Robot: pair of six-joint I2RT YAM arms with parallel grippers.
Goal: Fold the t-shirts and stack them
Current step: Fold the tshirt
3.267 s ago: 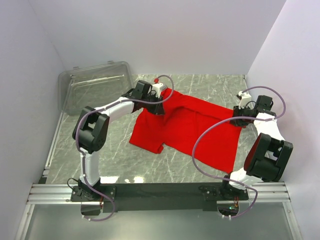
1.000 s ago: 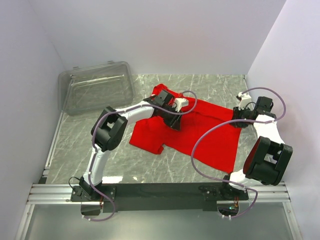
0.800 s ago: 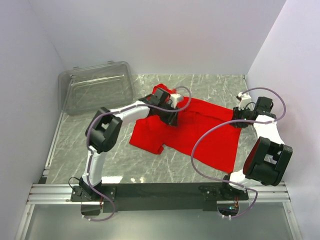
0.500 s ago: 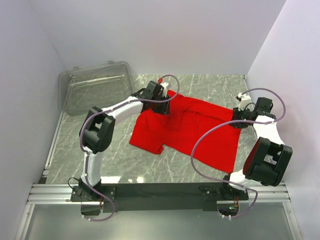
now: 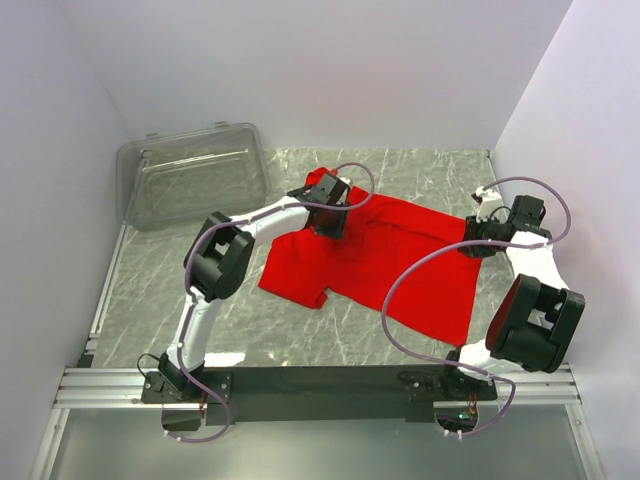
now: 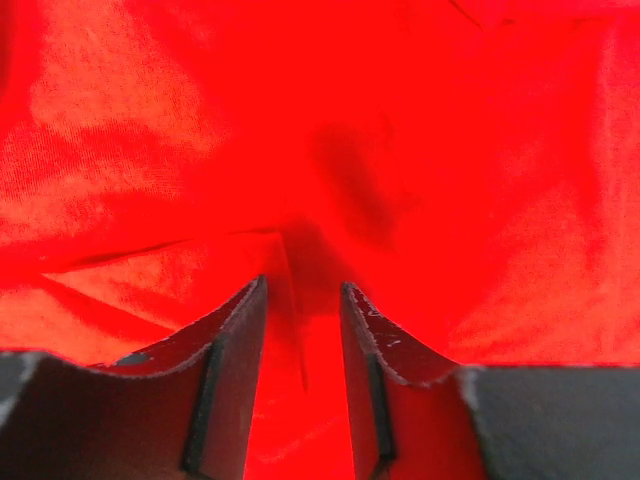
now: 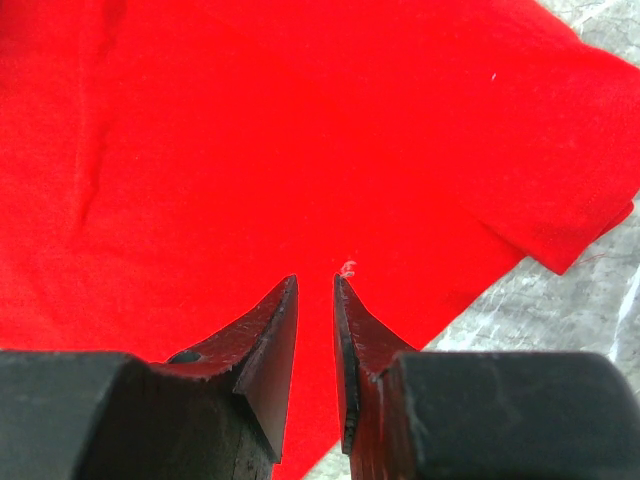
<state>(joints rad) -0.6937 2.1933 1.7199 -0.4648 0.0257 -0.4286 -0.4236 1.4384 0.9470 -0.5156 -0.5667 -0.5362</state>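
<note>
One red t-shirt (image 5: 400, 270) lies spread on the marble table, its long side running from far left to near right. My left gripper (image 5: 330, 218) is low over the shirt's far-left part. In the left wrist view its jaws (image 6: 303, 284) stand apart, with a thin crease of the red cloth (image 6: 450, 150) running under the gap. My right gripper (image 5: 468, 245) hovers over the shirt's right edge. In the right wrist view its jaws (image 7: 316, 278) leave a narrow gap, tips above flat red cloth (image 7: 250, 120), with nothing pinched between them.
A clear plastic bin (image 5: 190, 180) lies at the far left, against the left wall. Bare marble table (image 5: 230, 310) shows left of and in front of the shirt, and beside the shirt's hem (image 7: 590, 300). White walls close in the back and both sides.
My left gripper pulled back from nearer the shirt's middle toward its far-left corner, then came slightly right again, shifting the cloth there. The right arm has stayed put.
</note>
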